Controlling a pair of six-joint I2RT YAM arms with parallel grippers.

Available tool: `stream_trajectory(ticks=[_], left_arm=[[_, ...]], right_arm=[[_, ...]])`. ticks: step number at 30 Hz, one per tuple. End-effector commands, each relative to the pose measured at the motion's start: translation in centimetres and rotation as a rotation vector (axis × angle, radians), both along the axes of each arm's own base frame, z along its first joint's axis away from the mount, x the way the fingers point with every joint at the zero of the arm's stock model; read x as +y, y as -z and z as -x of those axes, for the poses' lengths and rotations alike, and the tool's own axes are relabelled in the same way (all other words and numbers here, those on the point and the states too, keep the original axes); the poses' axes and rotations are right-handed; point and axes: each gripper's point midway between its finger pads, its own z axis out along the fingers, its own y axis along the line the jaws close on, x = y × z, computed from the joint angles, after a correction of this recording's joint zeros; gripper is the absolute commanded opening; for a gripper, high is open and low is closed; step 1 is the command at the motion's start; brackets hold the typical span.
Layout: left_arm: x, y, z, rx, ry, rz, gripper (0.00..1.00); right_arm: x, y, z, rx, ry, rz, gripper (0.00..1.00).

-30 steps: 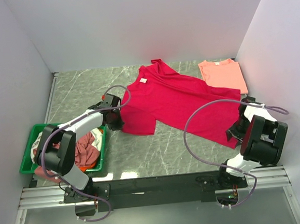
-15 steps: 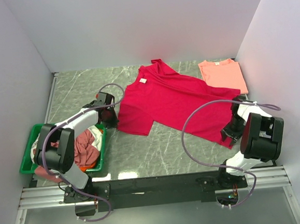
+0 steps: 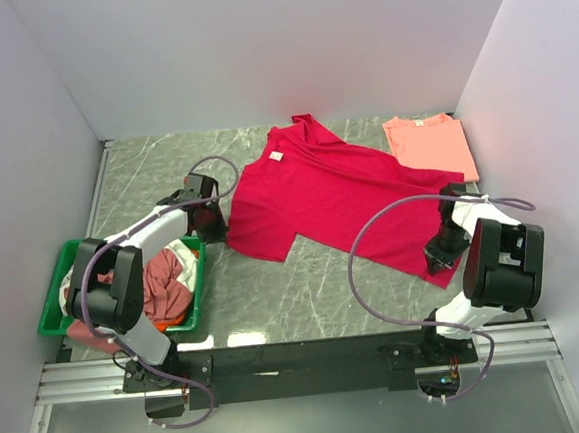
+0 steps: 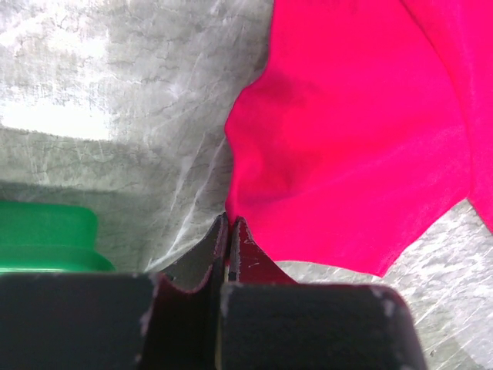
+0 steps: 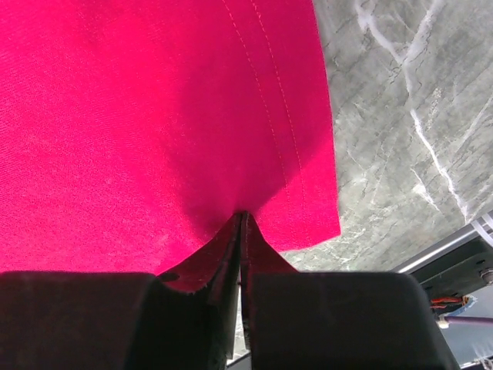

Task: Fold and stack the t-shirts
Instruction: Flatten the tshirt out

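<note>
The crimson t-shirt (image 3: 338,198) lies spread on the worktop (image 3: 305,290), between both hands. The left hand (image 4: 229,225) is pinched closed on its left edge. The right hand (image 5: 242,219) is pinched closed on its near-right stitched corner. A salmon t-shirt (image 3: 430,145) lies far right.

Left arm stretched forward, wrist low; end effector (image 3: 214,220) jaws pressed together, nipping red tee (image 3: 338,193) edge. Right arm folded near its base; end effector (image 3: 438,257) clamped on tee corner
</note>
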Motion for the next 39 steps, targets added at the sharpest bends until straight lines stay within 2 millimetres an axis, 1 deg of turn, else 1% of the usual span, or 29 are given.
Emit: stream_trajectory(ticks=[1,5,6,8,11,15,18,20,23,24,26,27,29,30,31,32,33,34,36,38,39], left_arm=[[-0.4,-2.1,-1.4,-0.063,0.023,0.03,0.01],[-0.1,-2.1,-1.6,-0.066,0.022,0.029,0.01],[0.0,-1.9,-1.7,-0.062,0.021,0.042,0.01],[0.3,-1.4,-1.6,-0.05,0.019,0.048,0.01],[0.9,-1.2,-1.9,-0.052,0.014,0.049,0.01],[1.1,-1.7,-2.5,-0.069,0.023,0.06,0.01],[1.0,-1.7,-2.9,-0.069,0.033,0.066,0.01],[0.9,-1.7,-3.2,-0.069,0.039,0.073,0.01],[1.0,-1.7,-3.4,-0.071,0.042,0.075,0.01],[1.2,-1.6,-3.6,-0.07,0.037,0.074,0.01],[1.5,-1.5,-3.9,-0.069,0.034,0.075,0.01],[1.7,-1.7,-4.1,-0.075,0.028,0.079,0.01],[1.9,-1.8,-4.8,-0.084,0.023,0.08,0.01],[2.2,-1.9,-5.1,-0.088,0.014,0.081,0.01],[2.2,-2.2,-5.6,-0.099,0.014,0.084,0.01],[2.3,-2.4,-6.0,-0.103,0.012,0.086,0.01],[2.5,-2.4,-6.3,-0.106,0.004,0.088,0.01],[2.5,-2.6,-6.8,-0.114,0.002,0.09,0.01],[2.6,-2.9,-7.2,-0.12,-0.001,0.098,0.01],[2.5,-3.1,-7.5,-0.128,-0.001,0.104,0.01],[2.6,-3.2,-7.5,-0.129,-0.004,0.107,0.01]], right_arm=[[0.2,-0.2,0.6,0.007,-0.001,0.017,0.07],[0.4,-1.4,0.8,-0.012,-0.007,0.023,0.09],[0.6,-1.5,0.7,-0.02,-0.008,0.011,0.11],[0.8,-1.5,0.5,-0.032,-0.002,0.003,0.12],[1.2,-1.1,0.0,-0.031,0.0,-0.008,0.13],[1.4,-1.4,-1.9,-0.05,-0.021,0.015,0.13],[1.7,-0.9,-2.7,-0.042,-0.032,0.02,0.13],[1.8,-0.2,-3.0,-0.026,-0.032,0.017,0.13],[2.6,0.5,-3.6,-0.011,-0.04,0.009,0.13],[3.1,0.5,-4.2,-0.022,-0.048,0.007,0.13],[3.7,0.8,-4.9,-0.021,-0.052,0.003,0.13],[4.0,0.5,-6.0,-0.041,-0.046,-0.001,0.13],[4.8,0.8,-6.9,-0.035,-0.057,-0.011,0.13],[5.0,0.3,-7.9,-0.052,-0.06,-0.011,0.13],[5.3,0.5,-8.3,-0.041,-0.072,-0.011,0.13],[5.4,0.4,-8.5,-0.035,-0.076,-0.008,0.13],[5.5,0.3,-9.3,-0.043,-0.08,-0.006,0.13],[5.5,0.1,-9.7,-0.045,-0.085,-0.001,0.13],[5.5,-0.6,-10.2,-0.055,-0.093,0.007,0.13],[5.2,-1.5,-10.1,-0.065,-0.093,0.025,0.13],[5.1,-2.5,-10.1,-0.091,-0.093,0.033,0.14]])
